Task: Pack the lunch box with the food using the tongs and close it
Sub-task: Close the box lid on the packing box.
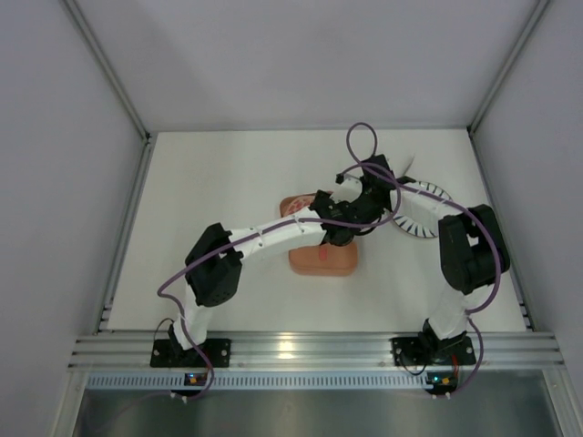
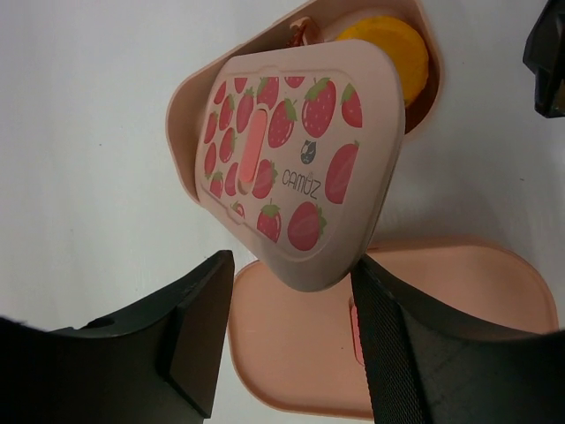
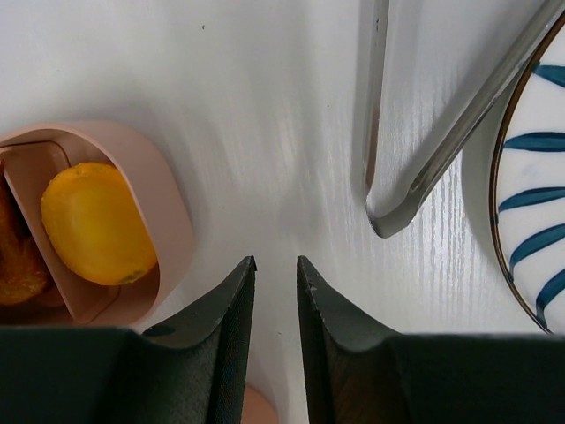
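Item 1, lunch box. There are two salmon-pink, smooth plastic ovals with rounded corners on the white table (image 1: 219, 182), near its centre.

The far one is an open tray (image 2: 181, 115) with a divider. It holds one round orange piece (image 2: 393, 49) with a matt, slightly pitted skin. A brown piece (image 3: 16, 265) lies in the next compartment and is only partly in view.

One flat lid (image 2: 291, 150) lies tilted across this tray, not seated, so the orange piece's end stays uncovered. The lid is printed with red strawberries and has a raised pink tab. The dark lettering reads roughly "CAMUZ" under a small emblem too small to make out.

The near oval (image 2: 441, 291) is plain and flat-topped, with a small tab in the middle of its top. Whether it is a lid or a closed tray cannot be told.

Item 2, tongs (image 3: 376, 88). One pair in slim, brushed silvery metal, two thin arms meeting in a narrow V. They lie flat on the table beside the plate (image 3: 534, 185). The plate is a single glazed white one with dark blue radial stripes.

Item 3, end effectors. The left gripper (image 2: 291, 269) is released. Its black jaws stand wide, with the lid's near edge lying between the tips and not clamped. The right gripper (image 3: 275, 262) hangs over bare table between the tray and the tongs. Its jaws are a narrow slit apart and grasp nothing.
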